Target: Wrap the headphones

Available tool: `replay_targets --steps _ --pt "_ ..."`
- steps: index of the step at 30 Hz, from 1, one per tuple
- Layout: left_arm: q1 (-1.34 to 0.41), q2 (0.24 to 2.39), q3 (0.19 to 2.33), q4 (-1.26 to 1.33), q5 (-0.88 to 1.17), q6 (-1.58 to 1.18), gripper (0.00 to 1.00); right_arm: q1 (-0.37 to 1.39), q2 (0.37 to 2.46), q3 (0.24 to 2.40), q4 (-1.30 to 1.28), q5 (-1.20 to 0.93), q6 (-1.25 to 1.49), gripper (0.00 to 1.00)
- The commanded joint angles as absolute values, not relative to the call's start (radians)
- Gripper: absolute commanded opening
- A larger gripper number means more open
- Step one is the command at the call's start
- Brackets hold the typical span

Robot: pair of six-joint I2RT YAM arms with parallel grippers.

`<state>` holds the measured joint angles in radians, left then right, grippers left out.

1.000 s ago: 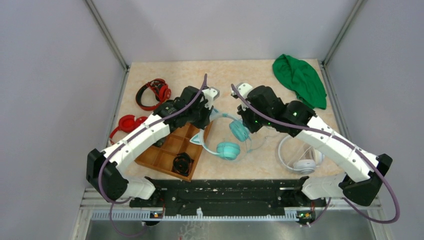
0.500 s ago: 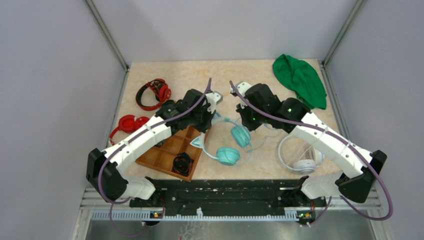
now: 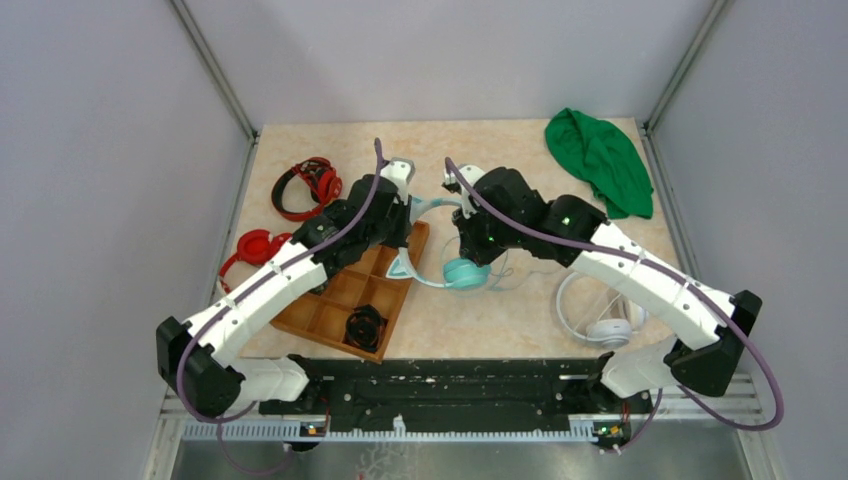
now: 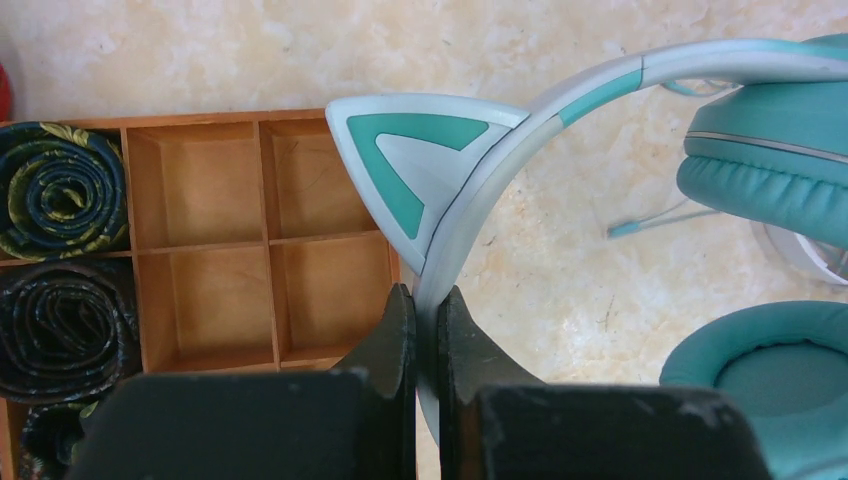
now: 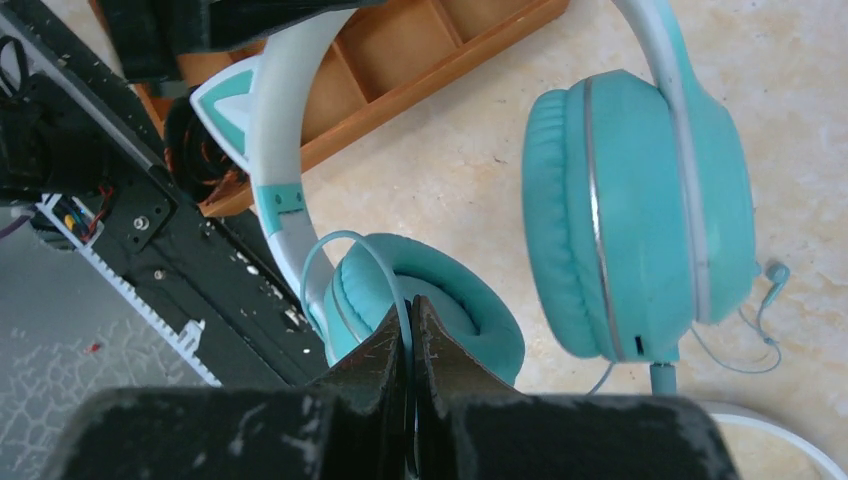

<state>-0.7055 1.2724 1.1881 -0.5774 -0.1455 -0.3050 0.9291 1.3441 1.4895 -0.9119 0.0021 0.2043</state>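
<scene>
Both jaws: closed tight, mid-frame.
Left gripper [image 4: 426,305]: pinches headphones [image 4: 760,170] by headband [image 4: 590,95], under cat ear [image 4: 420,160].
Right gripper [image 5: 409,320]: seemingly nips their cable [image 5: 342,235].

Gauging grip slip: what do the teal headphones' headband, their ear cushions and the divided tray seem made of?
Headband: smooth hard plastic, likely; satin sheen. Ear cushions: soft leatherette, seemingly; faintly creased. Tray: wood, visible grain, matte.

I am looking into a robotics lab cell: plain grey panels [image 3: 100,150] and metal corner posts [image 3: 214,70] are boxing in a beige stone-patterned tabletop [image 3: 480,140], and a black rail [image 3: 450,385] is carrying the left arm [image 3: 265,290] and right arm [image 3: 640,275].
</scene>
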Motion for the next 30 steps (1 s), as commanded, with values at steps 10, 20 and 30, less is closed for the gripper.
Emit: replay_targets --steps 10,20,30 --pt "-0.708 1.169 1.093 -0.412 -0.056 -0.282 0.00 0.931 1.423 1.643 -0.955 0.121 0.248 0.00" --pt "-0.707 1.051 1.003 -0.374 -0.060 -0.114 0.00 0.931 1.455 1.747 -1.114 0.162 0.158 0.00" --pt "-0.707 0.979 0.974 -0.418 0.112 0.017 0.00 0.896 1.454 1.693 -1.075 0.153 0.123 0.00"
